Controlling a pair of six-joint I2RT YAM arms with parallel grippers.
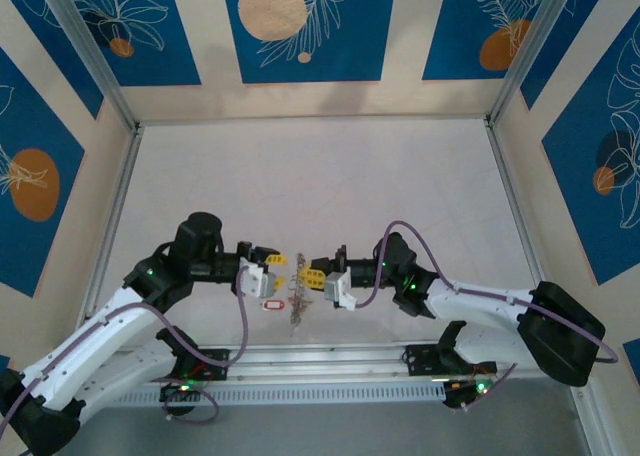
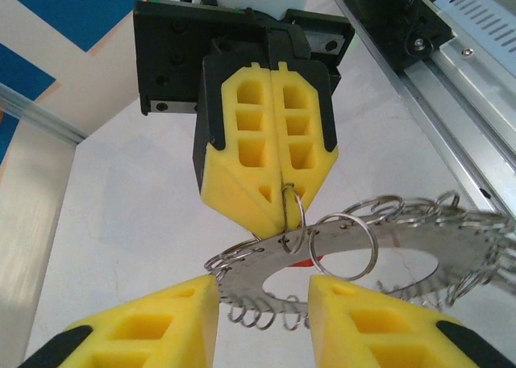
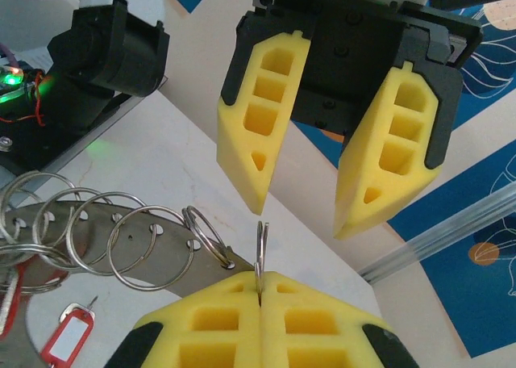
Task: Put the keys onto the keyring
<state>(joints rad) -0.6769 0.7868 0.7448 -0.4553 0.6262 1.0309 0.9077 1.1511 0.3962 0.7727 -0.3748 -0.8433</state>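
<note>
Overhead, the keyring (image 1: 297, 304) stretches lengthwise toward the near rail (image 1: 330, 354).

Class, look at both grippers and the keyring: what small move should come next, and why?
Probably the left gripper should close on the keyring and pinch it. Its jaws stand open and empty, while the right gripper is shut on a split ring of the keyring, holding it up.

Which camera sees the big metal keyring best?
Left wrist: most of the keyring sits close, holes and small rings clear. Right wrist catches just one end; from the top it looks tiny.
</note>
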